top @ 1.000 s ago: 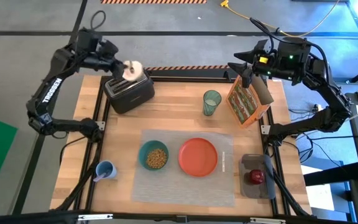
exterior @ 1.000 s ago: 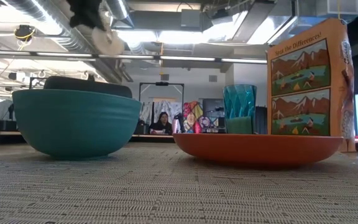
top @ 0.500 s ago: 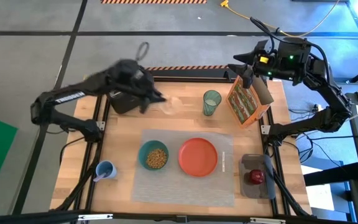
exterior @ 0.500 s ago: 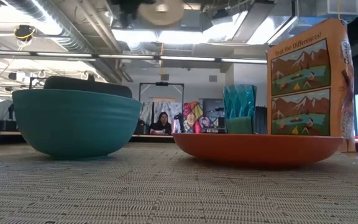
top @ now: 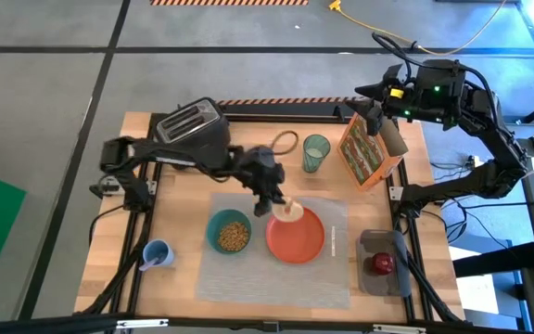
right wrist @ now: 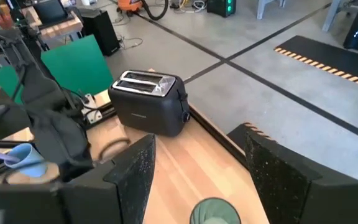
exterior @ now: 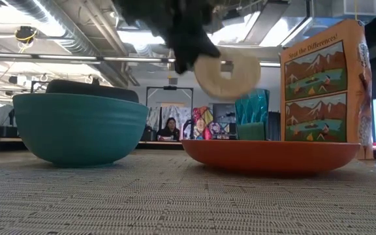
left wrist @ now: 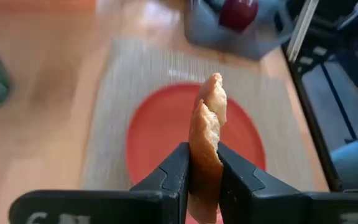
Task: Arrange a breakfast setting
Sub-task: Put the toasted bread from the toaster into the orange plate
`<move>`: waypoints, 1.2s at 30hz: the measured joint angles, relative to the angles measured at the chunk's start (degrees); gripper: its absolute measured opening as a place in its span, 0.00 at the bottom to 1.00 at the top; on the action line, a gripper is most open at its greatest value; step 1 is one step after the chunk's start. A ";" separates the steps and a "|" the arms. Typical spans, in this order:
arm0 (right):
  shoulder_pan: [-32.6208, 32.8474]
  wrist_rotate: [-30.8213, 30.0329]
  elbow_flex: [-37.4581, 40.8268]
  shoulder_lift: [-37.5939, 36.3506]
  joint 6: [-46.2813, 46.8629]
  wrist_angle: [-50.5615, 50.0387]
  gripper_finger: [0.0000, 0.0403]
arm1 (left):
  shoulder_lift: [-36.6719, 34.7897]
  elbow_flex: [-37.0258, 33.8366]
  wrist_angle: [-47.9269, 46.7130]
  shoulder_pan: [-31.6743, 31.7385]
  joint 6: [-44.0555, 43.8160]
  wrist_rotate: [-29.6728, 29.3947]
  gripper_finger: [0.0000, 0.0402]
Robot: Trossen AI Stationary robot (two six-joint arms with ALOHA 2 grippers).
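Observation:
My left gripper (top: 281,204) is shut on a toast slice (top: 291,211) just above the far left rim of the orange-red plate (top: 297,236). The plate and a teal bowl (top: 230,233) of cereal sit on the grey placemat (top: 276,278). A slim pale utensil (top: 335,241) lies on the mat right of the plate. The green glass (top: 315,153) stands beyond the mat. The red apple (top: 381,263) lies in a grey tray at the right. My right gripper (top: 369,104) is open and empty, high at the far right by the cereal box. My left gripper pinches the toast slice by its two flat faces, near one edge (left wrist: 202,165), between its two fingers. The fingers slant down from the table's far left. The toast (exterior: 227,72) stands on edge beyond the fingertips, lifted clear above the plate (exterior: 273,156).
The black toaster (top: 193,130) stands at the far left corner. The orange cereal box (top: 364,153) stands right of the glass. A blue cup (top: 158,253) sits at the near left, off the mat. A person sits in the room beyond the table.
My left gripper has swung from above the toaster toward the table's right and near side and down, carrying the toast slice. The toast now hangs over the plate's far left rim, clear of it. The right arm has kept still.

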State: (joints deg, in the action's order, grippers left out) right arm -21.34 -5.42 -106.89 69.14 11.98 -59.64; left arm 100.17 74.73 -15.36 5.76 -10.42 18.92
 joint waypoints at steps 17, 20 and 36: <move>0.00 -0.30 0.00 -1.32 0.06 -1.92 0.59 | 12.76 1.34 2.14 -1.50 -1.55 3.10 0.14; 0.00 -0.12 0.00 -1.61 0.10 -2.03 0.59 | 12.75 1.37 0.19 -1.27 -1.55 3.14 0.14; 0.00 -0.53 0.00 -1.92 -0.21 -2.42 0.59 | 12.38 1.40 -4.92 1.00 -2.54 5.87 0.14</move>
State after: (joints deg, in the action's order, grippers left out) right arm -21.34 -5.96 -106.89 67.22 11.77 -62.06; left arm 112.55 76.13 -20.27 6.76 -12.95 24.80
